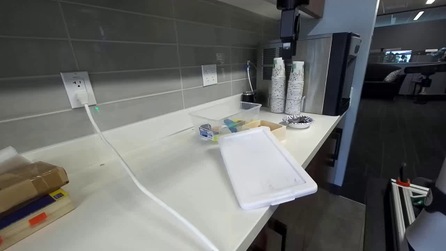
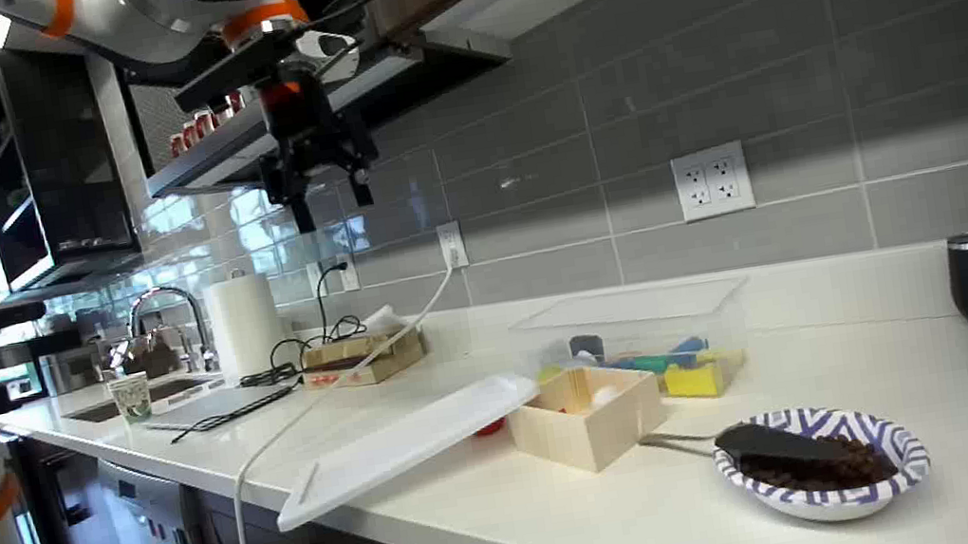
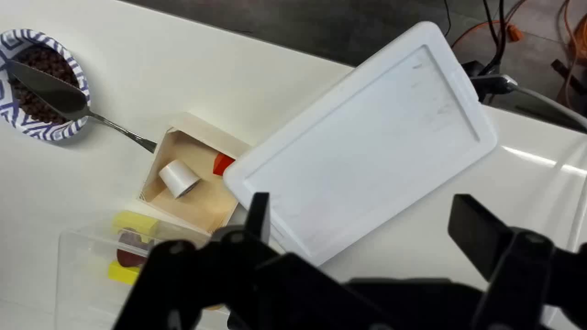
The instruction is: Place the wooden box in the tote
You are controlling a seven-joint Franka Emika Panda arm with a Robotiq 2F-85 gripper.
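1. Your fingers (image 3: 477,233) stand spread wide apart, hanging well above the desk (image 3: 257,91).
2. In the wrist view you see the white lid (image 3: 367,151) at twelve o'clock from them; it lies tilted, its nine-o'clock corner overlapping the wooden box (image 3: 211,132).
3. That wooden box sits at ten o'clock from your fingers, upright on the desk, outside the tote (image 3: 87,284). Inside it you find a white cylinder (image 3: 178,178) and a red block (image 3: 223,163).
4. From the wooden box, your clear tote is at seven o'clock, near it; you cannot tell whether they touch. It carries yellow blocks (image 3: 135,223).
5. At ten o'clock from the wooden box you have a patterned bowl (image 3: 50,132) of brown bits (image 3: 48,59), with a spatula (image 3: 48,89) across it, the handle ending just beside the wooden box.
6. Farther out, in an exterior view, your paper cups (image 1: 294,94) stand stacked at one o'clock from the wooden box. A brown stack (image 1: 33,184) lies between eight and nine o'clock, and a white cord (image 1: 134,177) runs from a wall outlet (image 1: 78,78).
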